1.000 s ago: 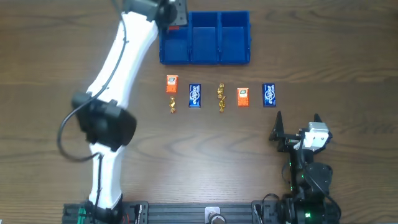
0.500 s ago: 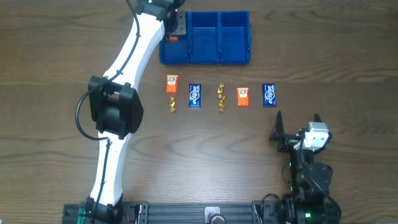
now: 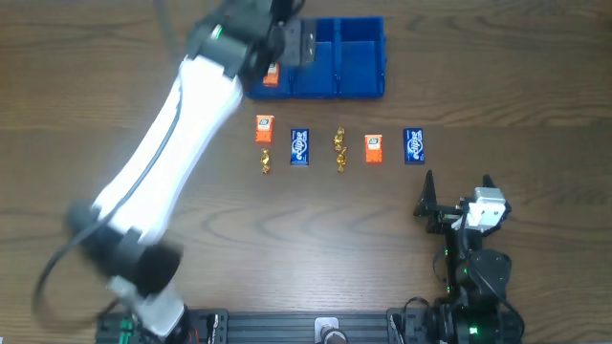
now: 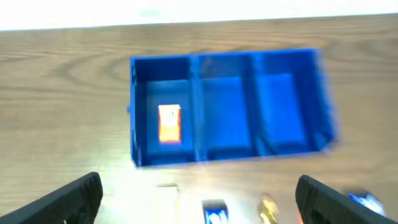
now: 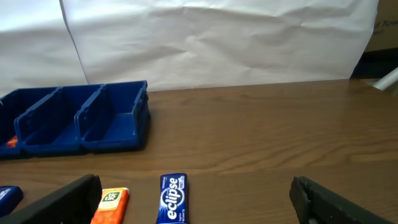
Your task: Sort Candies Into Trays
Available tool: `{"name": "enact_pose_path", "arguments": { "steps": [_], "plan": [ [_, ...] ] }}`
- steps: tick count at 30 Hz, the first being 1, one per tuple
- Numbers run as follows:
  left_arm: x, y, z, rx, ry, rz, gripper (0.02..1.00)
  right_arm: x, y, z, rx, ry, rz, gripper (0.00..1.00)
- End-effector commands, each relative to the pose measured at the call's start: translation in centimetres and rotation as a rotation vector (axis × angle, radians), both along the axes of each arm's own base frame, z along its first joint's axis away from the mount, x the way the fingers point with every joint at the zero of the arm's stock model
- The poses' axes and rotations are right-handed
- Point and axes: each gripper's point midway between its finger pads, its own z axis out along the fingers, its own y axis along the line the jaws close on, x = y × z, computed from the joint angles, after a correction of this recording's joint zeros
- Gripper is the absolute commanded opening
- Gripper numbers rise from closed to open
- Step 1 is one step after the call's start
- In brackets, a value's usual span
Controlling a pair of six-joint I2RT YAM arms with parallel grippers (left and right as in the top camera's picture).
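A blue three-compartment tray (image 3: 361, 59) stands at the back of the table, with one orange candy (image 3: 271, 76) lying in its left compartment (image 4: 169, 123). My left gripper (image 3: 292, 43) hangs open and empty above the tray (image 4: 286, 112). In a row in front of the tray lie an orange candy (image 3: 264, 128), a blue candy (image 3: 299, 145), gold candies (image 3: 339, 141), another orange candy (image 3: 373, 148) and a blue candy (image 3: 414, 145). My right gripper (image 3: 457, 182) stands open near the front right, in front of the blue candy (image 5: 173, 198) and the orange one (image 5: 111, 200).
A further gold candy (image 3: 265, 162) lies below the left orange one. The wooden table (image 3: 497, 76) has free room to the right of the tray and at the left. A white sheet (image 5: 217, 43) hangs behind the table.
My left gripper has let the orange candy go into the tray's left compartment and has risen and swung right over the tray. The right arm has not moved.
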Motion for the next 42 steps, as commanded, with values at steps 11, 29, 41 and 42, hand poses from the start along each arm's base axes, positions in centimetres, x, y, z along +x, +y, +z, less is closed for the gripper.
{"name": "enact_pose_path", "arguments": {
  "steps": [11, 29, 41, 42],
  "plan": [
    [-2.9, 5.0, -21.8, 0.083, 0.388, 0.130, 0.956, 0.0, -0.1, 0.0, -0.012, 0.000, -0.002, 1.000],
    [-3.7, 3.4, -27.3, 0.063, 0.507, 0.043, 0.844, 0.0, -0.1, 0.0, -0.012, 0.000, -0.003, 1.000],
    [-4.4, 4.4, -27.6, 0.069, 0.547, 0.061, 0.678, 0.0, -0.1, -0.1, -0.012, 0.001, -0.002, 1.000],
    [-4.4, 4.3, -27.6, 0.069, 0.547, 0.060, 0.638, 0.0, -0.1, -0.1, -0.012, 0.001, -0.002, 1.000]
  ]
}}
